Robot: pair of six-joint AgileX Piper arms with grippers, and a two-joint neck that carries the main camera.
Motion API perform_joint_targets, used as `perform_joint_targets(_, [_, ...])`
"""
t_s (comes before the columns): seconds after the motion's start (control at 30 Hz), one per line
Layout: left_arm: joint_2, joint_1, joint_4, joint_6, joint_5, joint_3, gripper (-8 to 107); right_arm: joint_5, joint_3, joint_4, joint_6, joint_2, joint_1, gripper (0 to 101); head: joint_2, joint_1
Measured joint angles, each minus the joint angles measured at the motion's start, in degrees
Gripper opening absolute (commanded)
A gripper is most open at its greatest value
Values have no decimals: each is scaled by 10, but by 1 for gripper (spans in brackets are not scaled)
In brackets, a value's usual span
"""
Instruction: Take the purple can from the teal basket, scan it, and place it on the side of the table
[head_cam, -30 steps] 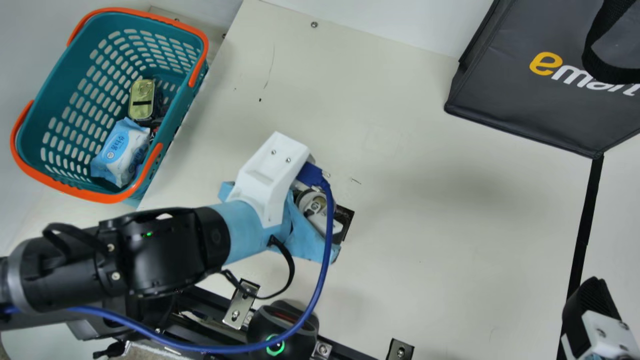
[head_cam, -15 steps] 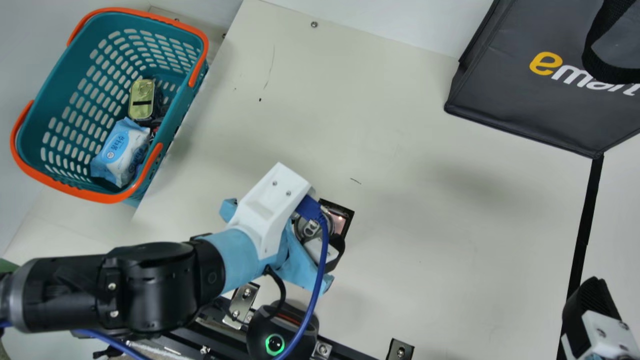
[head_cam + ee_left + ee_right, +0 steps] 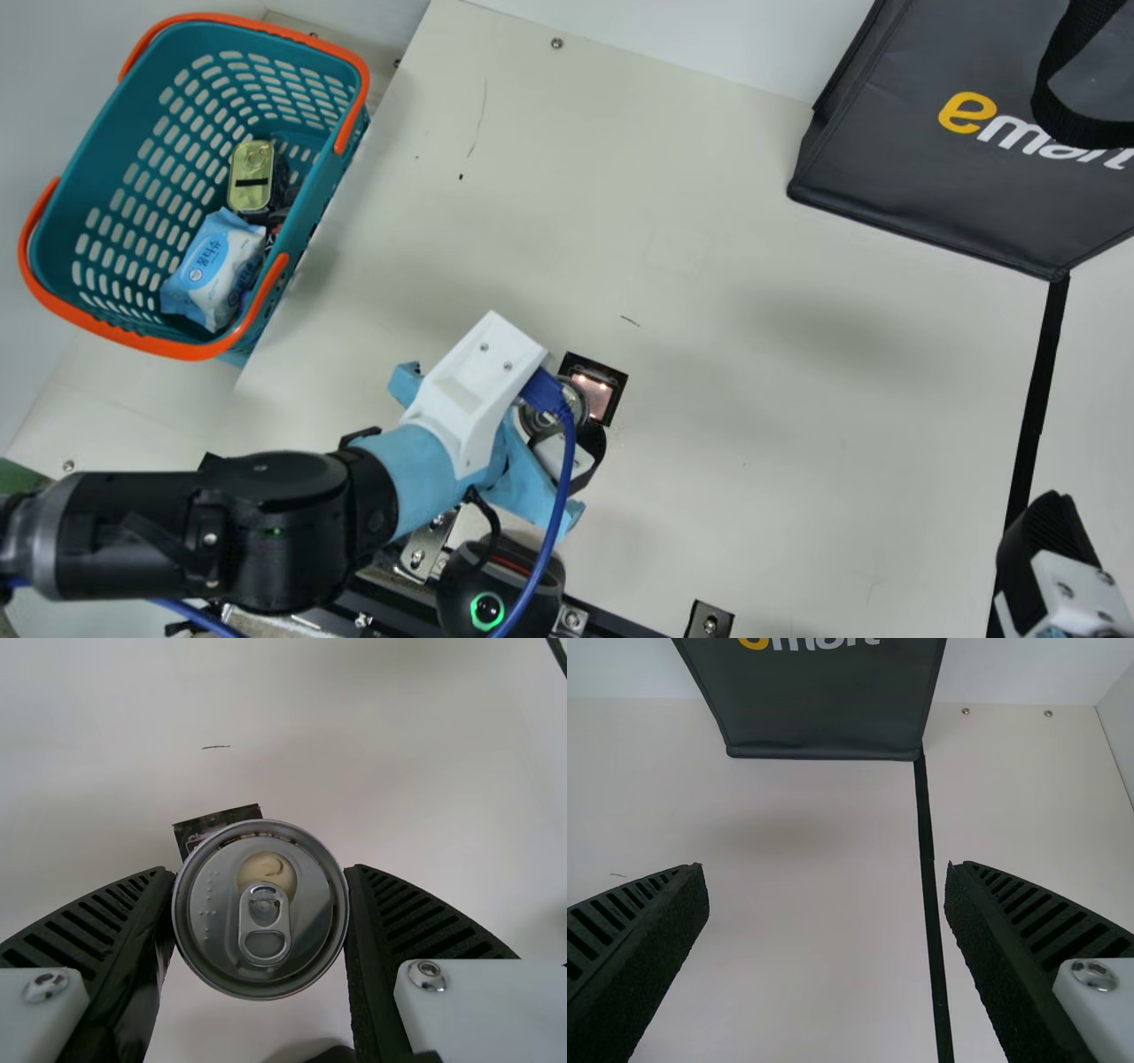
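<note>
Two jaws on the left gripper [image 3: 554, 412] are clamping the purple can [image 3: 213, 930] from opposite sides, standing apart by its width, while its ring-pull lid is facing the wrist camera. In the main view, the can is showing right beside the lit black square [image 3: 594, 390] on the counter [image 3: 753, 443]. The right gripper's [image 3: 1050, 532] jaws are standing wide apart, holding nothing. The teal basket [image 3: 97, 168] is holding a gold tin [image 3: 252, 168] and a blue-and-white packet [image 3: 213, 266].
</note>
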Motion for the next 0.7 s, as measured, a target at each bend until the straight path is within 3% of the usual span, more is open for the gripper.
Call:
perform_joint_targets(0.47, [32,40,1,14,-40,-2,-8,0,0,0,0,0,0,95,0,0])
perform_joint_targets(0.7, [46,58,-12,32,-52,-2,15,-1,0,0,0,0,0,95,0,0])
